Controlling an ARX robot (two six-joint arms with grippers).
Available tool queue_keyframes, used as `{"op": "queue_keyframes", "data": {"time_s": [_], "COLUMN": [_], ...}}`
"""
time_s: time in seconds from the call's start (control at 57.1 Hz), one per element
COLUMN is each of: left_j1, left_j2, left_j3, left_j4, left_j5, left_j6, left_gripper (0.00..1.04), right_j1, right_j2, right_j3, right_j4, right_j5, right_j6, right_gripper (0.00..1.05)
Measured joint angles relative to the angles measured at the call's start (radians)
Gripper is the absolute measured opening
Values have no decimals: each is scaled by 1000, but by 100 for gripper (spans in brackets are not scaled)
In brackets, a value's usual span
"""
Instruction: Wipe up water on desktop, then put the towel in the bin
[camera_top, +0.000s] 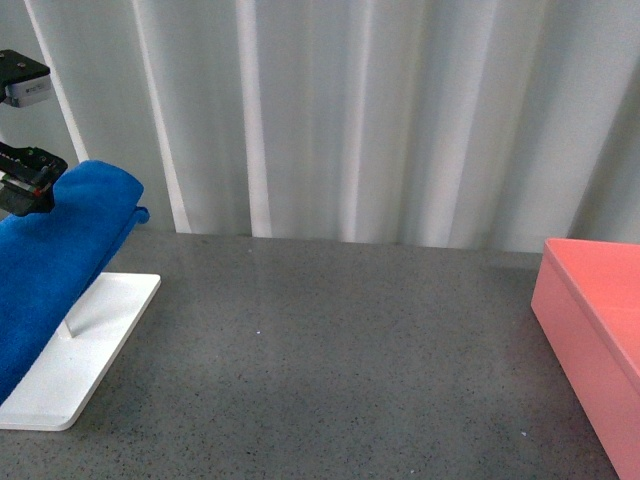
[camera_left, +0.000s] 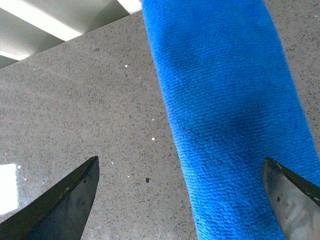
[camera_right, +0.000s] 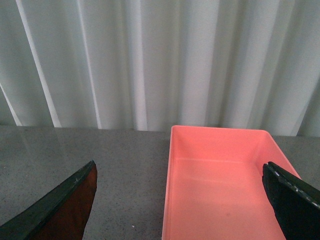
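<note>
The desktop (camera_top: 330, 350) is seen to be wide and dark, and no pooled water can be made out on it, only a few bright specks. The bin (camera_top: 595, 345) stands at its right edge and is shown empty in the right wrist view. The towel (camera_top: 60, 250) is draped over a rack on the white tray (camera_top: 100, 340) at the far left, well apart from the bin.

The step in hand is judged to be the taking of the towel from its rack, with the whole task yet to be done. The left gripper (camera_left: 180, 161) is held over the towel with its fingers spread wide and nothing gripped. The cloth runs between them, nearer one finger than the other. The grip would be better made if the cloth were centred between the fingers and a thick fold taken, since so soft a pile may slip out of a shallow pinch. The towel should be lifted clear of the rod (camera_top: 72, 325) before it is carried sideways, lest the tray be dragged along. The right gripper (camera_right: 179, 166) is likewise spread wide and empty, and faces the bin.

Counted: one desktop, one bin, one towel, one tray, one rod seen under the cloth, two grippers, and four fingertips in the wrist views
</note>
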Motion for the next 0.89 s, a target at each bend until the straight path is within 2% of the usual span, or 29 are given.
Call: {"op": "queue_keyframes", "data": {"time_s": [0.105, 0.227, 0.542, 0.647, 0.717, 0.857, 0.892], "left_j1": [5, 0, -9, -12, -16, -20, -21], "left_j2": [25, 48, 57, 57, 57, 57, 57], "left_j3": [0, 5, -35, -47, -51, -51, -51], "left_j4": [23, -56, -21, -13, -12, -11, -11], "left_j5": [14, 55, 20, 16, 18, 20, 23], "left_j6": [-43, -122, -122, -119, -120, -121, -120], "left_gripper": [98, 98, 98, 85, 71, 49, 40], "right_j1": [0, 0, 0, 0, 0, 0, 0], "right_j2": [0, 0, 0, 0, 0, 0, 0], "right_j3": [0, 0, 0, 0, 0, 0, 0], "right_j4": [0, 0, 0, 0, 0, 0, 0], "right_j5": [0, 0, 0, 0, 0, 0, 0], "right_j6": [0, 0, 0, 0, 0, 0, 0], "right_gripper": [98, 98, 98, 98, 98, 98, 98]}}
